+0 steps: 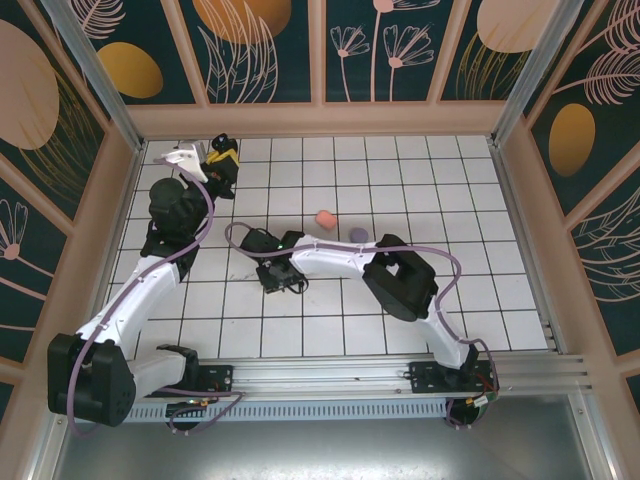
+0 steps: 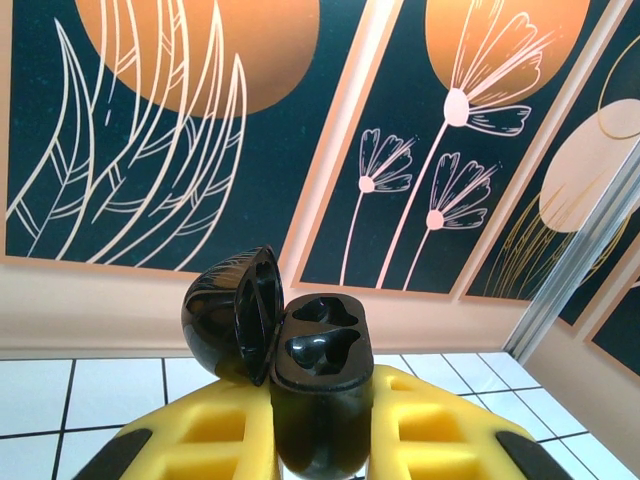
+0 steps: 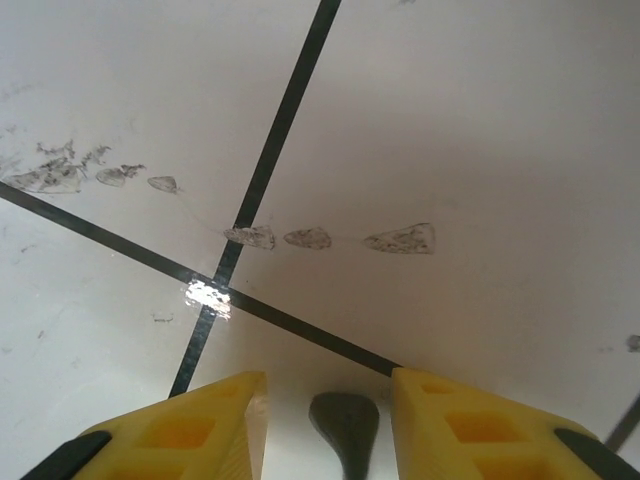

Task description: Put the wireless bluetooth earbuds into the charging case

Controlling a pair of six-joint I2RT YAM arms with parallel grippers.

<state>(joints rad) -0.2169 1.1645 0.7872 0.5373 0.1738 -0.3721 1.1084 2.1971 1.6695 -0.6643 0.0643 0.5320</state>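
Note:
The black charging case (image 2: 320, 385) stands upright between the yellow fingers (image 2: 215, 430) of my left gripper (image 2: 322, 425), lid (image 2: 228, 312) swung open to the left, both moulded wells empty. That gripper (image 1: 222, 160) is raised near the table's far left corner. My right gripper (image 1: 279, 277) hangs close over the white tiles left of centre. A dark earbud (image 3: 345, 425) lies on the tile between its yellow fingers (image 3: 210, 420). The right gripper (image 3: 328, 390) is open, with a gap on each side of the earbud.
A small salmon-pink object (image 1: 324, 217) and a small lilac one (image 1: 358, 234) lie on the tiles beyond the right arm. Grey smudges (image 3: 400, 239) mark the tile ahead of the right fingers. Patterned walls (image 1: 320, 50) close in the table.

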